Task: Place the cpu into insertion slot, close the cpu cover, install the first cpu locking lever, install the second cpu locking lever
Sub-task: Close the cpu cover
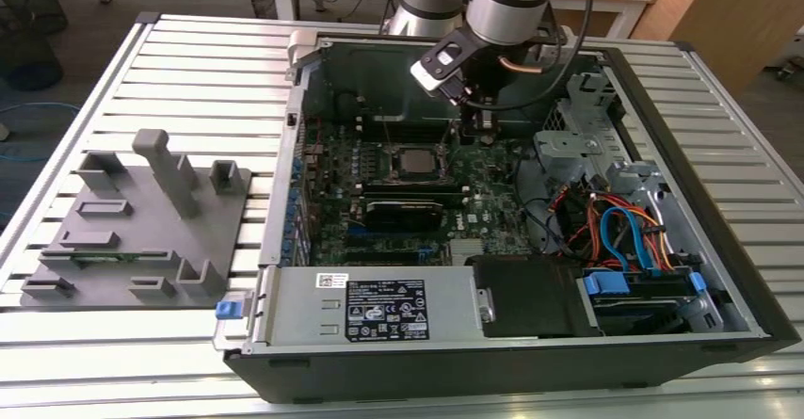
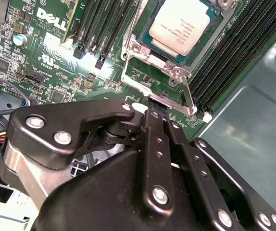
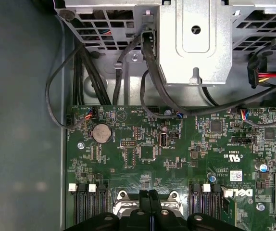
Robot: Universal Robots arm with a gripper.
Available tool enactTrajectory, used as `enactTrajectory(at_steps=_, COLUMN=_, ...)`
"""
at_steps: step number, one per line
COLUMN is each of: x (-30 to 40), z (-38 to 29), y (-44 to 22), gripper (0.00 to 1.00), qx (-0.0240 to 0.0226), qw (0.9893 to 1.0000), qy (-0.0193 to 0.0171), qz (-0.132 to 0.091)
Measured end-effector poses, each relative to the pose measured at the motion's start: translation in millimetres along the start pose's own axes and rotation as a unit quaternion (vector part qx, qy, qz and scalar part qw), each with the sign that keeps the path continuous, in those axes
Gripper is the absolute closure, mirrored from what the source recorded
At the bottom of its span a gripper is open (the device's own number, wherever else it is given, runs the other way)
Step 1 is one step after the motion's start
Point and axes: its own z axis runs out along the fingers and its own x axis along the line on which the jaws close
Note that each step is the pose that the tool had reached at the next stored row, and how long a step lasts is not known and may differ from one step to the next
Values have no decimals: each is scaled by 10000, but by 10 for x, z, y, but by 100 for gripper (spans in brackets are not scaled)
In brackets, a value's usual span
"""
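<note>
The cpu (image 2: pixel 183 26), a flat square chip with a dull silver top, lies in the insertion slot (image 2: pixel 223 18) on the green board. The cpu cover (image 2: pixel 150 60), a thin silver frame, stands open, tilted up off it. The cover's thin metal rim rises at the socket's near edge. My gripper (image 2: pixel 158 103) hangs just off that edge with its black fingers pressed together, their tips close to the rim; whether they touch it I cannot tell. In the exterior view the gripper (image 1: pixel 472 127) sits inside the open case, just beyond the cpu (image 1: pixel 413 162). The shut fingers (image 3: pixel 150 195) meet at the socket frame.
Long black memory slots (image 2: pixel 234 53) flank the socket. A silver drive cage (image 3: pixel 195 43) with black cables stands beyond the board. Coloured cables (image 1: pixel 622 231) and a power supply (image 1: pixel 364 306) fill the case's near side. A grey fixture (image 1: pixel 138 221) sits on the slatted table.
</note>
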Motion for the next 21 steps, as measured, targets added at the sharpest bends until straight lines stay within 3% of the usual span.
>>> enactTrajectory(at_steps=21, x=-1, z=5, y=-67, gripper=90, qx=0, qw=10000, qy=0, qz=0)
